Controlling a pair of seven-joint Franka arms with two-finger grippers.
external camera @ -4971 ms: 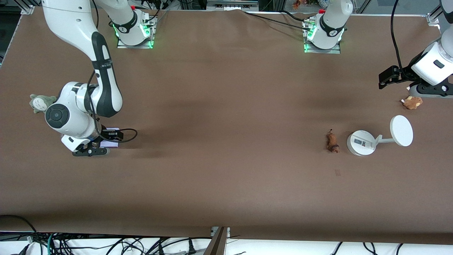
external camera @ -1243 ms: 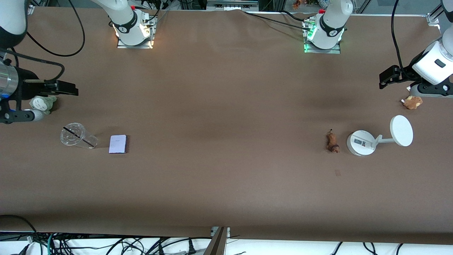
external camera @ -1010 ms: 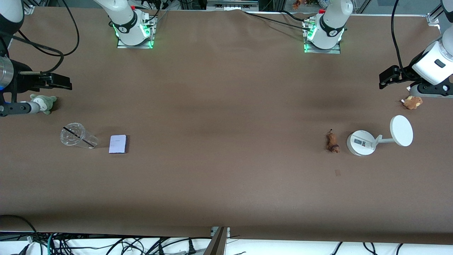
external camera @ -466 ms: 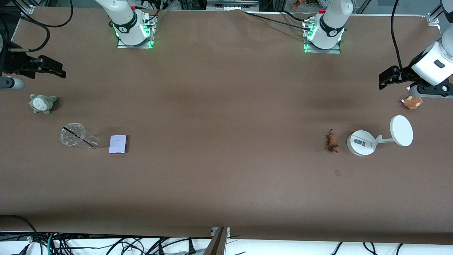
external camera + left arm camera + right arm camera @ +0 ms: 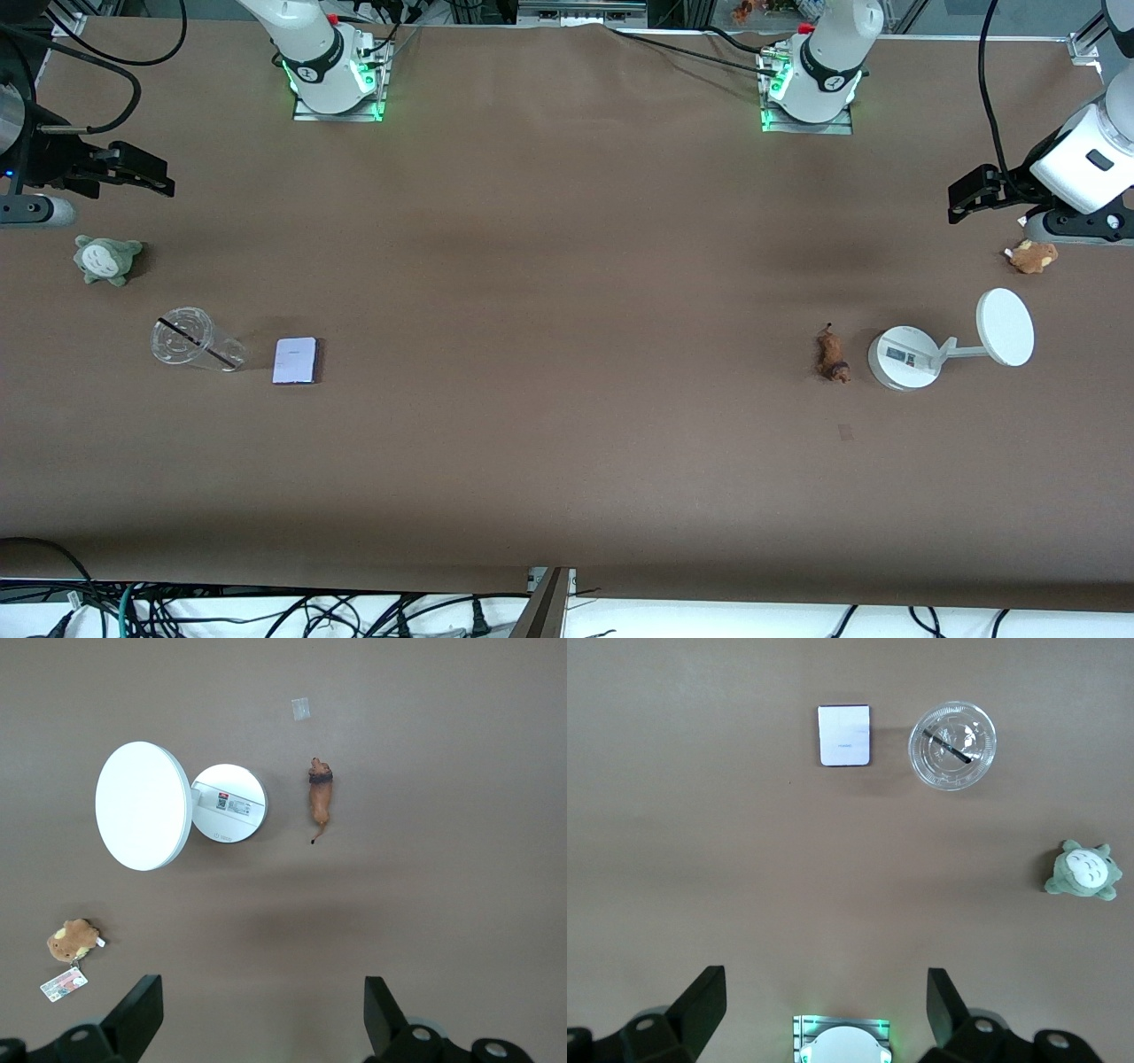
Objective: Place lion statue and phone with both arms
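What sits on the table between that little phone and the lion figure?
Nothing: in the front view only bare brown tabletop runs from the phone to the lion statue.

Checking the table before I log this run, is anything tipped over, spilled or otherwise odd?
Nothing looks spilled or broken. The lion statue lies flat beside the white stand, and the phone lies flat beside the clear cup. Both grippers hang open, holding nothing.
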